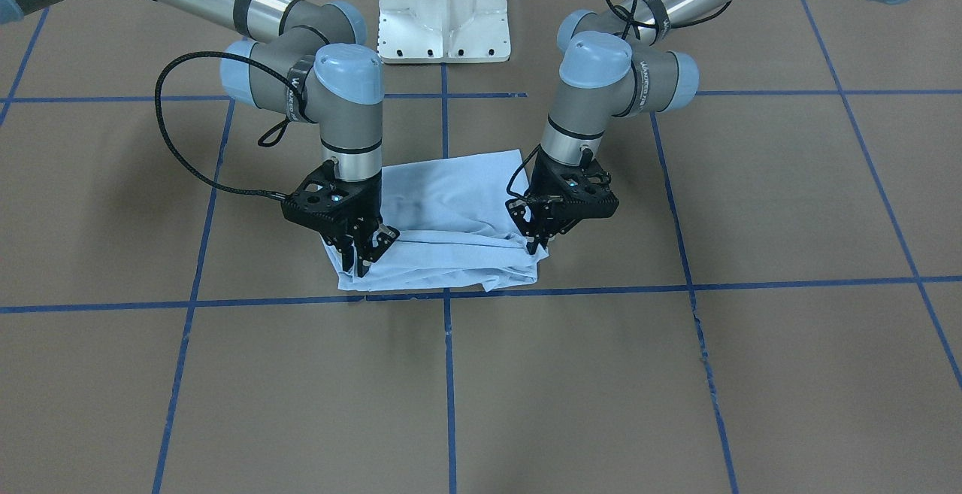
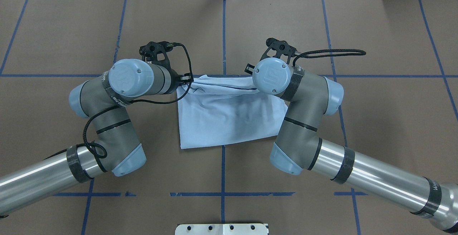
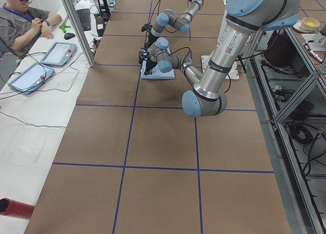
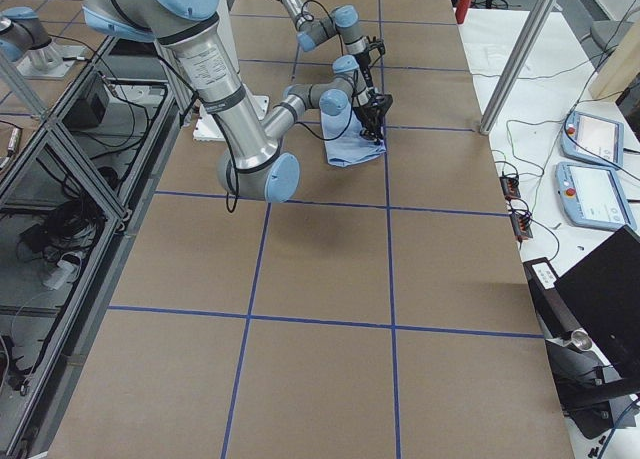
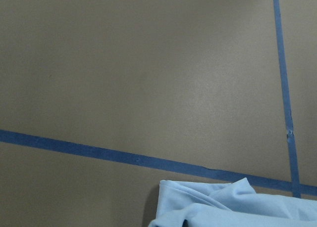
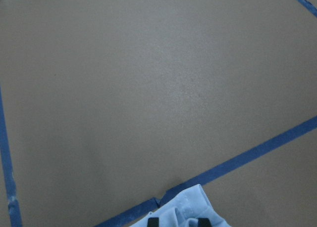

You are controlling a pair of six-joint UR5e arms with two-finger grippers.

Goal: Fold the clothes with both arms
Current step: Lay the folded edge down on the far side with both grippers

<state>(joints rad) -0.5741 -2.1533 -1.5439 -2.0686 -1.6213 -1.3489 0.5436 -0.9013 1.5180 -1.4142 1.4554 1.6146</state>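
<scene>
- T-shirt (image 1: 451, 193): light blue, folded into a rough rectangle on the brown table (image 1: 601, 404). It lies just above the middle of the front-facing view.
- Its lower edge in that view stops just short of the horizontal blue tape line (image 1: 639, 285), and the cloth straddles the vertical line.
- A raised ridge of cloth runs across the shirt's lower part, from one gripper to the other. Below the ridge the layers are bunched and wrinkled; above it the cloth lies smooth and flat.
- In the overhead view the shirt sits at the centre of the frame. Its upper edge is gathered and lifted between the two wrists, and its lower part is flat.
- Right gripper (image 1: 359, 259): at the shirt's lower left corner in the front-facing view, pointing down. Its wrist camera shows two black fingertips (image 6: 153, 221) at the bottom edge of the frame, a little apart, with blue cloth between them. It is grasping the shirt.
- Left gripper (image 1: 535, 244): at the lower right corner of the shirt in the same view, fingers drawn together on the end of the ridge, clenched on the cloth. Its wrist camera shows only a crumpled corner of the shirt at the bottom right of the frame, with the dark fingertips just showing at the bottom edge.
- Right arm (image 2: 304, 120) and left arm (image 2: 107, 120): each comes in from a lower corner of the overhead view and bends in toward the shirt.
- White pedestal base (image 1: 443, 13): at the top centre of the front-facing view, apart from the shirt.
- Operator (image 3: 23, 20): seated at the upper left of the exterior left view, beside the table.
</scene>
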